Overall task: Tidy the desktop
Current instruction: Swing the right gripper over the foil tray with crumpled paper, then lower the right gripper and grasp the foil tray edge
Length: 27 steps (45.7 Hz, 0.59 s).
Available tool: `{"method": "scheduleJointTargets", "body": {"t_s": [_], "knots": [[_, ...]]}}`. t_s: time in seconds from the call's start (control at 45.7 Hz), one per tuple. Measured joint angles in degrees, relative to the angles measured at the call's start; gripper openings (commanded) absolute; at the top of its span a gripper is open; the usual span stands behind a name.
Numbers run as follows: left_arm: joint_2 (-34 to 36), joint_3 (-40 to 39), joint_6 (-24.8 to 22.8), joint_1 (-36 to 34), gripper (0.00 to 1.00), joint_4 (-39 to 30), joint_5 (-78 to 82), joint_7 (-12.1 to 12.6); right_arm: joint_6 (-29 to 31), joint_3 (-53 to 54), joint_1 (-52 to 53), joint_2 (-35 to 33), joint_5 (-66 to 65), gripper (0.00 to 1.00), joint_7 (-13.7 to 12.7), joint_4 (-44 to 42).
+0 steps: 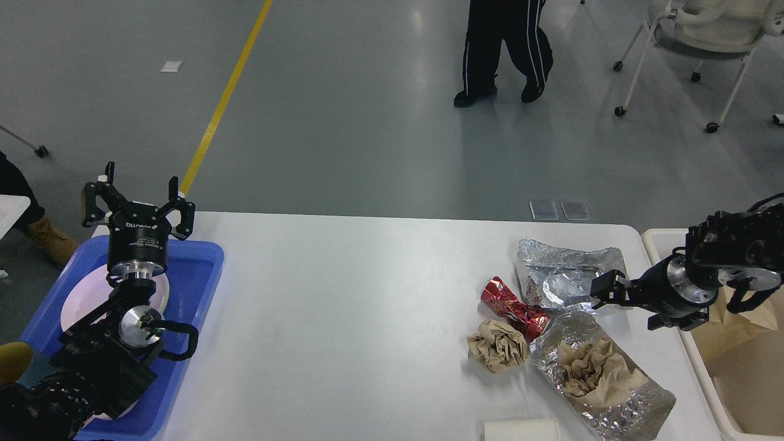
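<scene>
Trash sits bunched on the right half of the big white rounded-corner desk (367,306). Right gripper (603,290) is low beside the crinkled silver foil wrapper (566,272); its fingers are open, empty. I'd pinch a raised fold. Left gripper (138,205) has fingers apart, empty.

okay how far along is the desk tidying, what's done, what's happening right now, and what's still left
Looks done: a white plate lies in the blue tray, and brown paper is in the cream bin.

In hand: nothing visibly held. The right gripper hangs beside the upper foil bag; the left gripper is open above the tray.

Left on the desktop: red wrapper, crumpled paper ball, paper-stuffed foil bag.
</scene>
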Motion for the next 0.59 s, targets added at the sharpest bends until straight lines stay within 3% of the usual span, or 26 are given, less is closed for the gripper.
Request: {"method": "scheduleJointTargets", "body": {"t_s": [0.372,0.591], "knots": [[0.00,0.00,0.00,0.04,0.97,0.00,0.01,0.00,-0.08,0.59,-0.96,-13.06,-0.21,1.00,0.00,9.11],[0.01,0.00,0.00,0.04,0.97,0.00,0.00,0.00,-5.93,2.01,-5.27,-16.21,0.13,1.00,0.33,15.13]]}}
